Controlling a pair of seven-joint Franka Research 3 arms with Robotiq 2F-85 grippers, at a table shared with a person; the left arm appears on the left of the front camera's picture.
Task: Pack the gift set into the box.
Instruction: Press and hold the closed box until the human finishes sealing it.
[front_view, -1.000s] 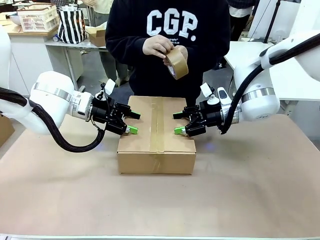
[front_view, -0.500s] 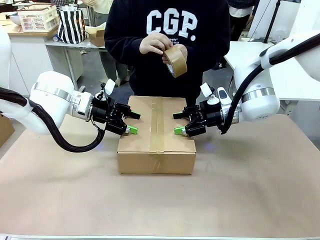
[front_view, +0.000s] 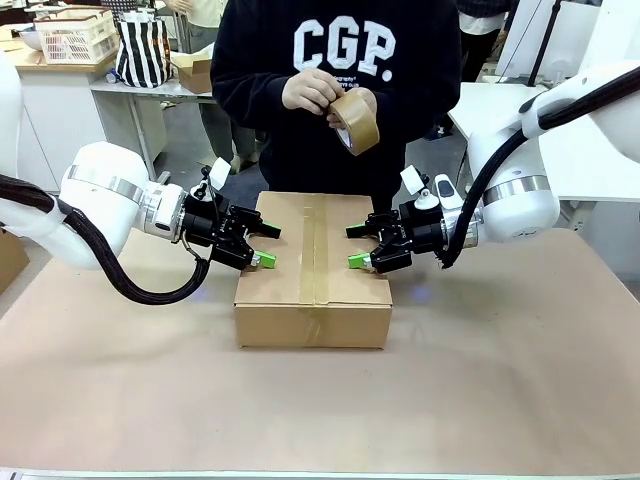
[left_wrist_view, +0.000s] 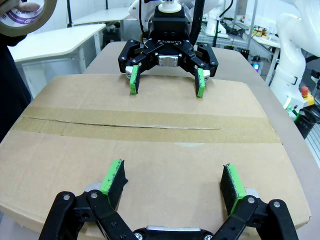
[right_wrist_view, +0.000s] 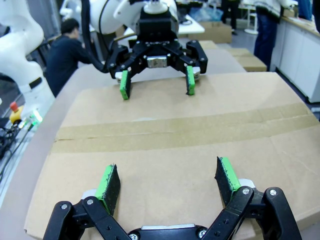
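On the near half of the table: bare tan table top (front_view: 500, 400), nothing lying on it in front of the carton.
Box: the box (front_view: 314, 270) stands at the table's middle, flaps folded down flat, a strip of brown tape (front_view: 316, 250) running along the centre seam and down the near face.
Seam: in the left wrist view the tape (left_wrist_view: 150, 127) covers the seam, with a thin dark line of the flap joint showing through it.
Left gripper: the left gripper (front_view: 262, 244) reaches in level from the left side, spread wide, its green pads (left_wrist_view: 114, 176) lying over the box's top by the left edge; it has hold of nothing.
Right gripper: the right gripper (front_view: 358, 246) comes in level from the right side, likewise spread wide, pads (right_wrist_view: 226, 173) over the top by the right edge, nothing between them.
Facing: the two grippers point at each other across the taped seam, well apart.
Contact: whether the pads press on the cardboard or sit just above it cannot be told.
Far side: a person in a dark sweatshirt (front_view: 335, 70) stands behind the box, both hands (front_view: 312, 90) on a roll of brown tape (front_view: 355, 123) held at chest height, above the box's far edge.
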